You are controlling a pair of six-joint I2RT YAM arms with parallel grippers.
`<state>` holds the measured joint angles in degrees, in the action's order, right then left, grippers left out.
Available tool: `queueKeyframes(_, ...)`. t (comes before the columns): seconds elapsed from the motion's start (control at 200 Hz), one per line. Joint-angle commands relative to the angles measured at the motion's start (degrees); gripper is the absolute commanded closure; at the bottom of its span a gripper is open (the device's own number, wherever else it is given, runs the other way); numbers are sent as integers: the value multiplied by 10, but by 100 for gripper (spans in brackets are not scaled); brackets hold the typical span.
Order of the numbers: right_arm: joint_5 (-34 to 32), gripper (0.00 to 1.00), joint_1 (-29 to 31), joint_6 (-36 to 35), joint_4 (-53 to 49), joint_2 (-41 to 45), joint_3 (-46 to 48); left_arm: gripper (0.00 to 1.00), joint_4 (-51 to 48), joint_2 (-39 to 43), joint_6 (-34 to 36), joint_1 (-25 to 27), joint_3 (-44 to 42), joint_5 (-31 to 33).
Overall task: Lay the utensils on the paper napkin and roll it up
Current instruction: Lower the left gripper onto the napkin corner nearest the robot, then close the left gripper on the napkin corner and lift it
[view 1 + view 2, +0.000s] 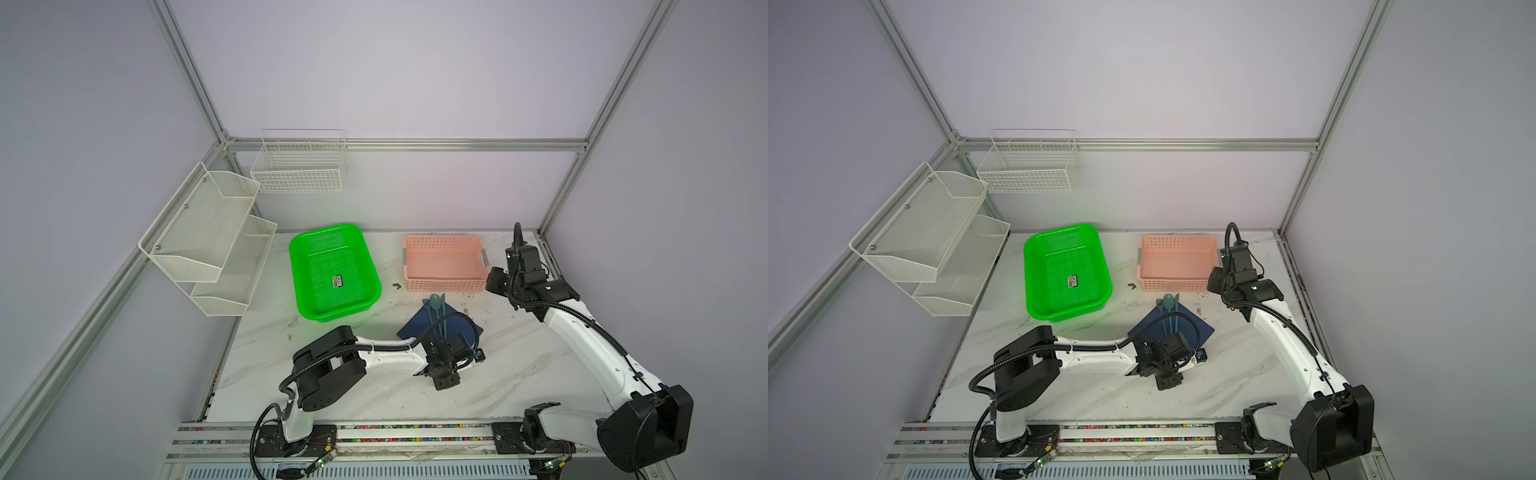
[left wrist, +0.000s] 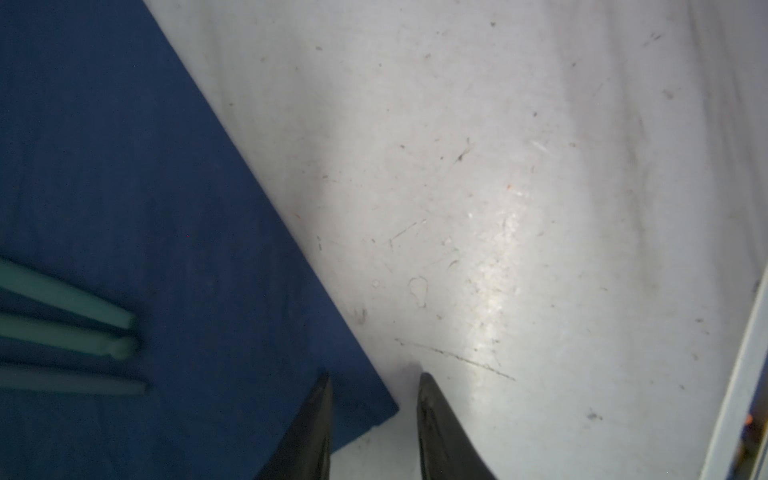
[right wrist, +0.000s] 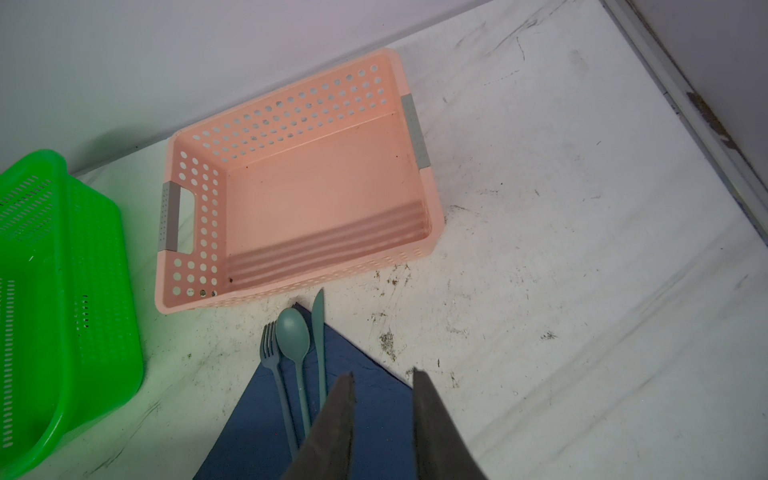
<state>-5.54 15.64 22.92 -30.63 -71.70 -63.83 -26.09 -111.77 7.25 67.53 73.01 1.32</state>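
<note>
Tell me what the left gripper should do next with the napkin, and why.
Probably close the left gripper on the near corner of the paper napkin and lift it slightly: its fingers straddle that corner with a gap, and the utensils already lie together on the sheet, so rolling can start.

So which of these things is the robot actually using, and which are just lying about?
Part of the job: the paper napkin, the fork, spoon and knife lying on it, the left gripper at its corner.

Just lying about: green basket with a small card in it, pink basket, white wire basket, white mesh shelf.
</note>
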Motion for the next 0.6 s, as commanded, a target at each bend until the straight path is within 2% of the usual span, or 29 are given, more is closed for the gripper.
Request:
queueKeyframes(0.0,2,73,-3,6,6,13,9,67,-30,-8,27,-3,34,16)
queueKeyframes(0.345,6,73,-3,9,14,14,14,67,-42,-7,28,-3,29,23)
queueKeyframes(0.47,7,73,-4,9,12,18,13,69,-49,-17,28,-3,34,18)
queueKeyframes(0.595,5,73,-4,10,11,23,15,75,-52,-19,29,-4,34,5)
